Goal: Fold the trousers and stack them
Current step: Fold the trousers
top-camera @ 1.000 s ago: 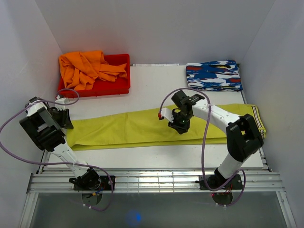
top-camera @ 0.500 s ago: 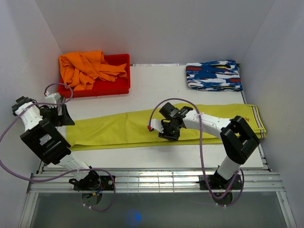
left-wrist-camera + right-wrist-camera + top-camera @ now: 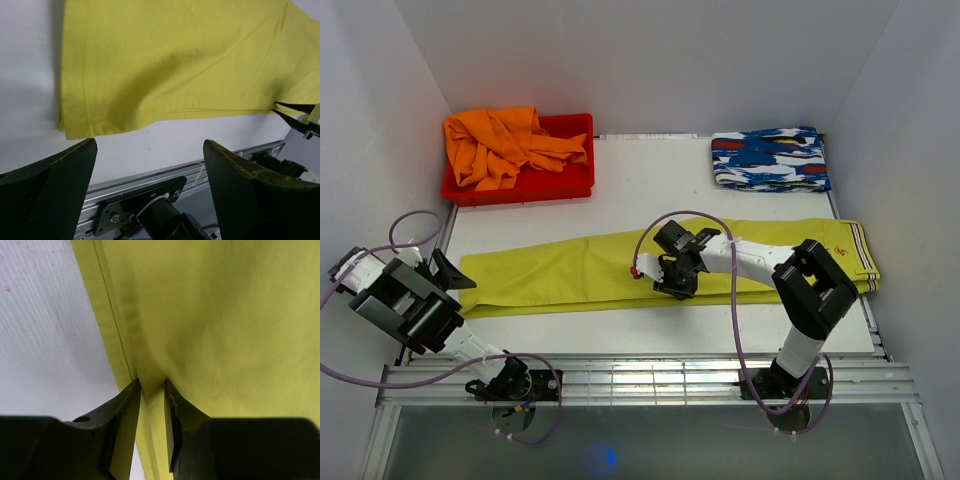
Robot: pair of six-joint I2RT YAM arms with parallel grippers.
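Observation:
The yellow-green trousers [image 3: 580, 272] lie flat across the table, with the striped waistband [image 3: 863, 255] at the right end. My left gripper [image 3: 455, 275] hangs wide open just off their left leg end, holding nothing. In the left wrist view the leg end [image 3: 150, 65] lies beyond the open left gripper [image 3: 150, 146], over bare white table. My right gripper [image 3: 672, 285] sits on the near edge of the trousers at mid-length. In the right wrist view the right gripper [image 3: 151, 386] is part open over a small ridge of the yellow cloth [image 3: 215, 315].
A red bin [image 3: 570, 182] holding an orange garment [image 3: 500, 145] stands at the back left. A folded blue, white and red patterned cloth [image 3: 770, 160] lies at the back right. White walls close in on three sides. A metal rail [image 3: 650, 380] runs along the near edge.
My left gripper has opened, let go of the leg end and risen. My right gripper has slid left and nearer along the trousers and come down on their near edge.

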